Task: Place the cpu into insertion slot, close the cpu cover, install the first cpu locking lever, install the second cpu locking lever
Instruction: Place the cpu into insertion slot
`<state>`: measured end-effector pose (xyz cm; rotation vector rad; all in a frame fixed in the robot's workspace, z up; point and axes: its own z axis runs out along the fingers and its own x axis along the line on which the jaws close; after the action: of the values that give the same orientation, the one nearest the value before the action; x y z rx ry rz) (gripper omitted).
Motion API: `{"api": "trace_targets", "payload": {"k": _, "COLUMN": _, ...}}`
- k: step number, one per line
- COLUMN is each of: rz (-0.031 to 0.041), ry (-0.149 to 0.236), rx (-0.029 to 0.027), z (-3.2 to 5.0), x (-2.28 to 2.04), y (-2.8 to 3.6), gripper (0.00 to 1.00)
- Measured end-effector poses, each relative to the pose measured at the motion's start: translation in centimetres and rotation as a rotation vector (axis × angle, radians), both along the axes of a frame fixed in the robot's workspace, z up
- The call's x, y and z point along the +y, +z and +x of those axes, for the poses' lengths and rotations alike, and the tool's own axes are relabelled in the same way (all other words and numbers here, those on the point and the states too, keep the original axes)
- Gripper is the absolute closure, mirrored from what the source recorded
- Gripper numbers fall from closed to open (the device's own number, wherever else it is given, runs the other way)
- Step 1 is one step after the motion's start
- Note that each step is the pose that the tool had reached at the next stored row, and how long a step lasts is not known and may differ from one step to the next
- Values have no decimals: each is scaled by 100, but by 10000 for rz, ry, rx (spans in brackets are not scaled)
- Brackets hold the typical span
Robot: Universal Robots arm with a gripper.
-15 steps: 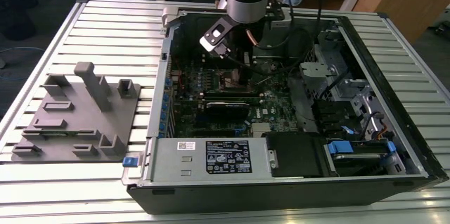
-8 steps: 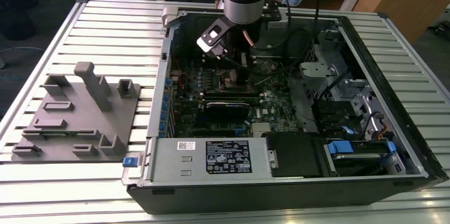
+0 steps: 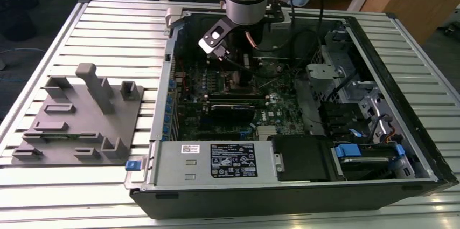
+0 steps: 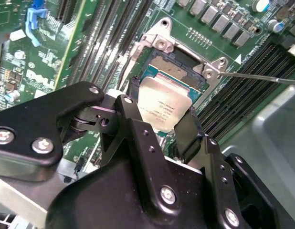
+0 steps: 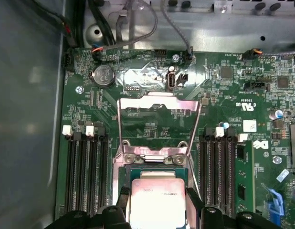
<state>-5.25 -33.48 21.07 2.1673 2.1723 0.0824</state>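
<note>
Gripper [image 4: 160, 114] jaws pinch the cpu [image 4: 163, 101] by opposite edges just over the insertion slot [image 4: 169, 71]; I judge it light, stiff, slick, fragile underneath, so edges only.

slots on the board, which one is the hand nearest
The square insertion slot with the silvery rim, in the middle of the board; the long black slots flank it.
</note>
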Motion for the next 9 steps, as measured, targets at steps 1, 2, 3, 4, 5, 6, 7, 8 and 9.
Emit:
{"api": "trace_targets", "payload": {"k": 1, "rz": 1, "ry": 0, "rx": -1, "z": -3, "x": 5, "y": -10, "gripper": 46}}
{"api": "trace_targets", "payload": {"k": 2, "rz": 0, "ry": 1, "rx": 1, "z": -5, "x": 10, "y": -22, "gripper": 46}}
{"api": "trace_targets", "payload": {"k": 3, "rz": 0, "ry": 0, "rx": 0, "z": -6, "x": 13, "y": -36, "gripper": 46}}
{"api": "trace_targets", "payload": {"k": 4, "rz": 0, "ry": 1, "rx": 0, "z": -7, "x": 15, "y": -48, "gripper": 46}}
{"api": "trace_targets", "payload": {"k": 5, "rz": 0, "ry": 1, "rx": 0, "z": -8, "x": 16, "y": -58, "gripper": 46}}
{"api": "trace_targets", "payload": {"k": 6, "rz": 0, "ry": 2, "rx": 0, "z": -8, "x": 16, "y": -66, "gripper": 46}}
{"api": "trace_targets", "payload": {"k": 7, "rz": -1, "ry": 2, "rx": 1, "z": -9, "x": 16, "y": -77, "gripper": 46}}
{"api": "trace_targets", "payload": {"k": 8, "rz": 1, "ry": 1, "rx": 0, "z": -9, "x": 17, "y": -92, "gripper": 46}}
{"api": "trace_targets", "payload": {"k": 9, "rz": 1, "ry": 1, "rx": 0, "z": -10, "x": 17, "y": -104, "gripper": 46}}
